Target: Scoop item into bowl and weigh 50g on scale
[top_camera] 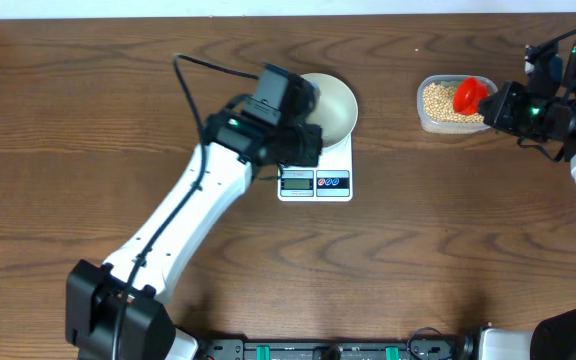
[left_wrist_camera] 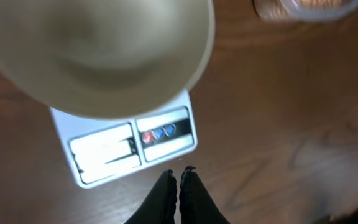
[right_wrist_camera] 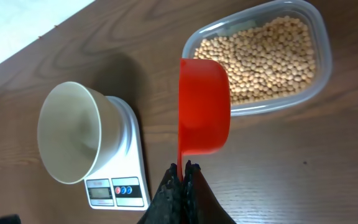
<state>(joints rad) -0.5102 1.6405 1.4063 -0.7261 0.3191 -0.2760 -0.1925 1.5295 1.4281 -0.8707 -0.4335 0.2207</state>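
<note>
Well, the right gripper [right_wrist_camera: 182, 168] pinches the red scoop [right_wrist_camera: 204, 106] by its handle. The soybeans [right_wrist_camera: 266, 59] just ahead look light, hard, rolly. The left gripper [left_wrist_camera: 179, 175] is closed, empty.

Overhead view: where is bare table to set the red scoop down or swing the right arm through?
The table is bare between the scale and the clear tub, and widely nearer the robot, right of the scale. Its far-left side is bare too. Crowded: the left arm overhangs the scale's left side beside the bowl.
</note>
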